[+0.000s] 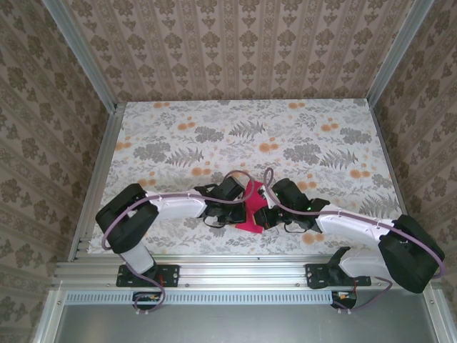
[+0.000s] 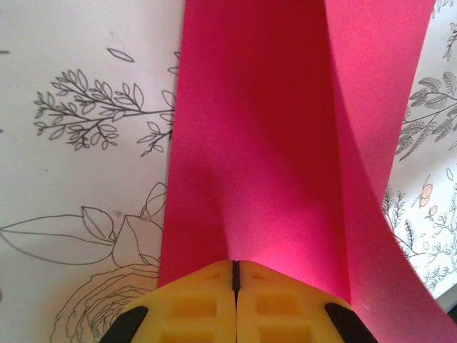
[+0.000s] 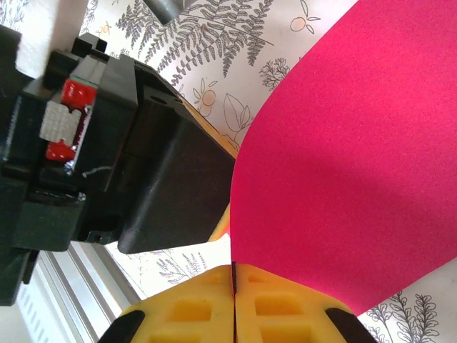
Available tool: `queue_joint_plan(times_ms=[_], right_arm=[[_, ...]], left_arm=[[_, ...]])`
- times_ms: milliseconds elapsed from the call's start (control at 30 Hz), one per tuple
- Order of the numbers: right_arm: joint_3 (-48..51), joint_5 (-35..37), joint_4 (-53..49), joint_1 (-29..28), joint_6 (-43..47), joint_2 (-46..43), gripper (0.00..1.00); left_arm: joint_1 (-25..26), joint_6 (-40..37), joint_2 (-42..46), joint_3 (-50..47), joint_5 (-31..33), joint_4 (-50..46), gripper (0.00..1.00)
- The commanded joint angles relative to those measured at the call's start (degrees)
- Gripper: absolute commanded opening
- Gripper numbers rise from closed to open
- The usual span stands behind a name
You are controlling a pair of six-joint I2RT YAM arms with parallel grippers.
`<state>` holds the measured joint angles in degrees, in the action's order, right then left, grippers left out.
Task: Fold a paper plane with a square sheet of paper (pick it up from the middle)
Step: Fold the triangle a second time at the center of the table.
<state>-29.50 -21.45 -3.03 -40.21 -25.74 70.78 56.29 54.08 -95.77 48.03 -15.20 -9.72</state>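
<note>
Square sheet of paper (image 1: 248, 218): is being held up off the desk (image 1: 285, 136) between the two grippers, close to the middle of the desk's near edge, and is bending rather than lying flat.
Colour: the paper is showing a plain magenta-red, standing out against the grey ferns and orange blooms of the desk's print.
Shape from the left wrist: the sheet (image 2: 271, 143) is running straight out from the fingertips as a broad band, while its right part is curling up and over in a soft curve.
Shape from the right wrist: the sheet (image 3: 357, 164) is sweeping up and to the right, its left edge arcing away from the fingertips.
Left gripper (image 2: 235, 270): is pinching the square sheet of paper, with its yellow fingertips (image 2: 200, 304) pressed together and the paper caught at the seam, well in from its left edge.
Right gripper (image 3: 233, 273): is likewise clamping the sheet, its yellow fingertips (image 3: 275, 307) meeting tightly on the paper's lower edge.
Arms: both are reaching inward from the near corners and meeting at the paper, left gripper (image 1: 241, 206) and right gripper (image 1: 267, 211) just beside each other.
Left arm's black housing (image 3: 143, 164): is sitting just beside the sheet's left edge in the right wrist view.
</note>
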Motion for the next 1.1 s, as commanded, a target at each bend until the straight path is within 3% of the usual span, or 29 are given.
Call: queue_joint_plan(times_ms=[0,1067], right_arm=[[0.9,0.0,-0.4,0.5,-0.3,0.8,0.08],[-9.5,1.4,-14.3,5.9,11.9,8.5,0.13]], left_arm=[[0.6,1.0,-1.2,1.4,-0.1,0.4,0.06],[1.2,-3.1,-4.2,3.3,4.7,-7.8,0.04]])
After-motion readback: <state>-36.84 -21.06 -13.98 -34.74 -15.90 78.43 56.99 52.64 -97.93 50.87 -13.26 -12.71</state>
